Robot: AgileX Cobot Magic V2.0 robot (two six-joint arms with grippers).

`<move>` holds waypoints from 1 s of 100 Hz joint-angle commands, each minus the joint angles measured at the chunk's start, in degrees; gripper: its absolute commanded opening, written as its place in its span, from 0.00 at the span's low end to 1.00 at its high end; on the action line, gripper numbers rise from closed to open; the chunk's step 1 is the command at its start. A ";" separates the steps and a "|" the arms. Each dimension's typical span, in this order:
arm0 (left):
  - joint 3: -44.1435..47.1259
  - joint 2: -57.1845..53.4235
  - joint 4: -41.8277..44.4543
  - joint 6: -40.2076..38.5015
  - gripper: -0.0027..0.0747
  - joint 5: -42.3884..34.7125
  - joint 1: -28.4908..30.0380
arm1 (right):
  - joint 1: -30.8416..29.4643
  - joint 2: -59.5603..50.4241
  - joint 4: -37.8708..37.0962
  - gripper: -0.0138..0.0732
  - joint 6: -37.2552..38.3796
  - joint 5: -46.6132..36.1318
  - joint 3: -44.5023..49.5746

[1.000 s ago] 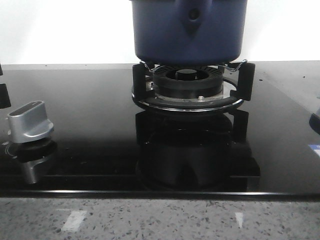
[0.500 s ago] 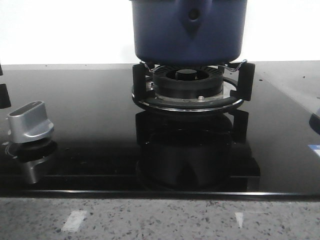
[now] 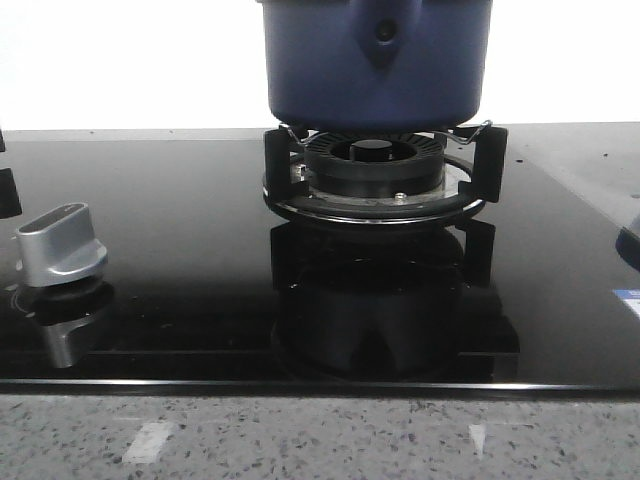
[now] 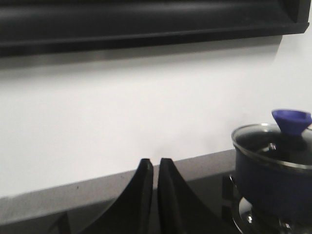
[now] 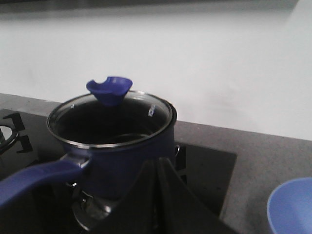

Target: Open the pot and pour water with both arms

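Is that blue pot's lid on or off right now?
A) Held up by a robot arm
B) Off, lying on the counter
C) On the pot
C: in the right wrist view the glass lid with its blue knob sits on the pot, and neither end effector touches it.

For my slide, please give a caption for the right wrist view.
Lidded pot on the stove, right gripper shut before it, blue bowl nearby.

2 matte black, curved, tapering fingers (image 4: 141,195) are seen on the left hand (image 4: 156,168); the right hand (image 5: 157,168) is fitted alike.
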 commanded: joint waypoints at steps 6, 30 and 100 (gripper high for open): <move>7.98 -9.53 -5.01 0.22 0.01 -2.20 -0.56 | 0.00 -7.13 2.39 0.10 -0.86 -2.88 7.19; 15.21 -21.48 -6.18 0.22 0.01 -2.09 -0.56 | 0.00 -12.26 2.45 0.10 -0.86 -3.49 13.64; 16.16 -22.62 -6.18 0.22 0.01 -1.86 -0.56 | 0.00 -12.26 3.45 0.10 -0.73 -3.10 13.91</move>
